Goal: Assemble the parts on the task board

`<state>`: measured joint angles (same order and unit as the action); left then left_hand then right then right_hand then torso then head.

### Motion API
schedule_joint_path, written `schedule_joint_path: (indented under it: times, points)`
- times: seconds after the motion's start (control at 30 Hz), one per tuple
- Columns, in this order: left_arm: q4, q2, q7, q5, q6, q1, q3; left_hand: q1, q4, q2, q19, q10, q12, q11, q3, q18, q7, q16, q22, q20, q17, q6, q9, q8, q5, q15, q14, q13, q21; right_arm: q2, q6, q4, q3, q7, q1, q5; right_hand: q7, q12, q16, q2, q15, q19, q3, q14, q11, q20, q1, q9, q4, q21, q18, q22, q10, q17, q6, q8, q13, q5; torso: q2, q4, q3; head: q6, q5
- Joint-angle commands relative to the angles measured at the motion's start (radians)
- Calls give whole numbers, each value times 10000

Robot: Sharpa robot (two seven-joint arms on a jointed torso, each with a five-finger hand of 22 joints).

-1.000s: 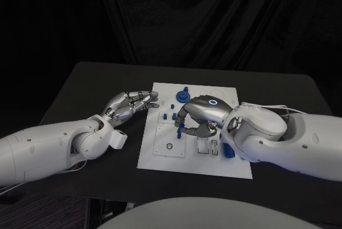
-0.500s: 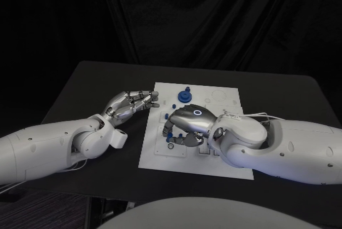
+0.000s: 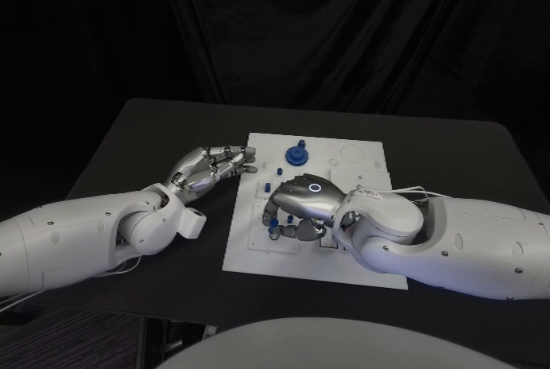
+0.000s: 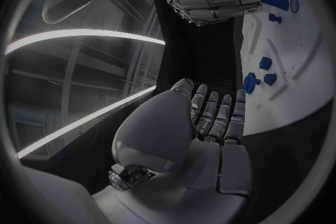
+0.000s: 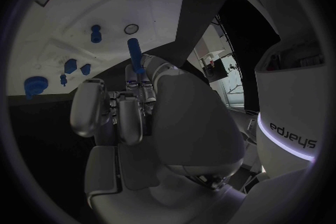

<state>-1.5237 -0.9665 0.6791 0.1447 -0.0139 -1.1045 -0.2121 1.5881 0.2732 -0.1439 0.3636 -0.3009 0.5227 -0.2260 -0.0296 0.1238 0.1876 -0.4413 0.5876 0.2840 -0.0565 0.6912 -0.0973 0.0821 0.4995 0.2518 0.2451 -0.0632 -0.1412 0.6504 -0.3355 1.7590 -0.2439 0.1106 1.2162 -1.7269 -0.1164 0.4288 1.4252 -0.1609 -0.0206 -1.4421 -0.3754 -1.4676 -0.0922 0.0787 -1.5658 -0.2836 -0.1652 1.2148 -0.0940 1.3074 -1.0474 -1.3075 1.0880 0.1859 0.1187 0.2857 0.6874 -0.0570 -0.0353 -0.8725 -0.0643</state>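
Right robot hand (image 3: 300,203) sits low over the board (image 3: 254,254), fingers curled round a slim blue peg (image 5: 134,55) — I've got it pinched near one end, the long axis running out past the fingertips toward the board, roughly upright. My worry: any tilt could jam it at a hole's lip, or the thin grip lets it twist loose. Left robot hand (image 3: 211,169) hovers beside the board's edge over the table (image 3: 137,138), fingers loosely bent, holding nothing.
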Motion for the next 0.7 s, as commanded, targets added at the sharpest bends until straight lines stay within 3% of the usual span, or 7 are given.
schedule_joint_path:
  times: [0.03,0.17,0.7]
  points:
    - [4,38,1420,-32,122,15,9,91,-7,14,26,35,-38,-15,-59,-193,49,-19,9,-10,-4,22,3,7,32,-25,3,6,-32,-16,167,-32,6,-57,-51,-335,43,0,-20,-27,-64,-35,-17,-358,462,2,37,-22,66,-3,187,1647,-569,-341,40,31,19,-42,-1,-22,-3,-1,39]
    - [12,56,1414,-32,133,16,9,87,6,14,22,33,-30,-25,-102,-213,49,-266,4,1,-40,37,8,18,32,12,197,4,-30,-20,199,-93,6,-60,-100,-393,45,-11,-21,-27,-66,-33,-20,-357,466,-1,41,-41,83,-3,187,1646,-594,-342,60,41,24,-53,-4,2,-5,-1,20]
    - [1,64,1402,-32,144,23,9,86,11,21,21,22,-15,-30,-119,-221,56,-243,2,3,-36,50,9,24,34,17,197,2,-30,-73,252,-225,6,-76,-238,-434,47,-16,-35,-23,-71,-29,-25,-351,474,-4,46,-62,103,-11,185,1644,-636,-325,73,48,34,-64,4,-8,0,-1,14]
